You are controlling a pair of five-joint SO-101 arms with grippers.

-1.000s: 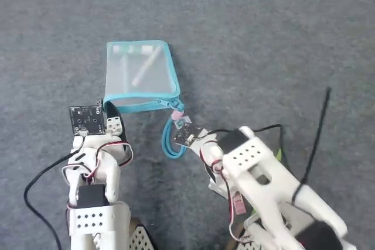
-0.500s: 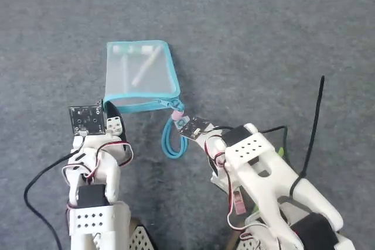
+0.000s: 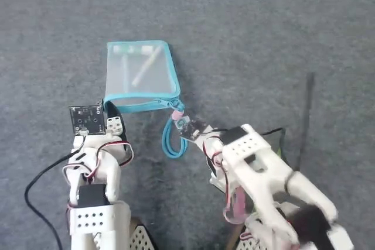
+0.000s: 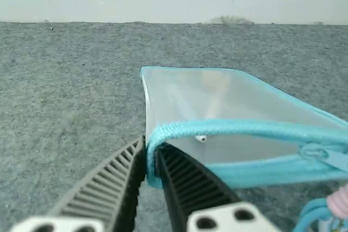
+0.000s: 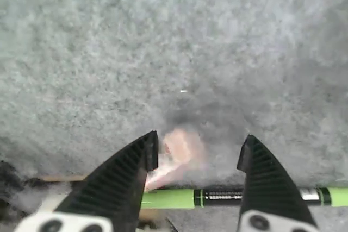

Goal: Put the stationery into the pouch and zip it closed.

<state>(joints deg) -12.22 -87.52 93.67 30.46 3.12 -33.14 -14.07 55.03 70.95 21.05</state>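
Two arms sit at the near edge of a grey mat [image 3: 263, 39]. Pouch [image 3: 142, 74] lies flat on the mat ahead of the left arm, translucent, teal trim. One or two white items [image 3: 145, 67] show through its wall, inside. Zip [image 3: 140, 103] runs along the pouch's near edge, with the pull [image 3: 176, 108] at the end toward the right arm [image 3: 258, 168]. In the left wrist view the two teal bands look parted between the held corner and the slider. A blue strap [image 3: 171, 140] loops from the pull end onto the mat, just beside the right arm's wrist. Left gripper [image 4: 151, 153]: fingers pressed together on the pouch's near corner, the one away from the pull, teal edge pinched between them. Right gripper [image 5: 200, 145]: fingers well apart, pointed down at the mat, a green pen showing across the gap between them. The green pen [image 5: 244, 195] lies on the mat close to the right gripper, outside the pouch and well apart from it. A pink blurred shape [image 5: 182, 153] sits near one finger; cannot tell what it is.
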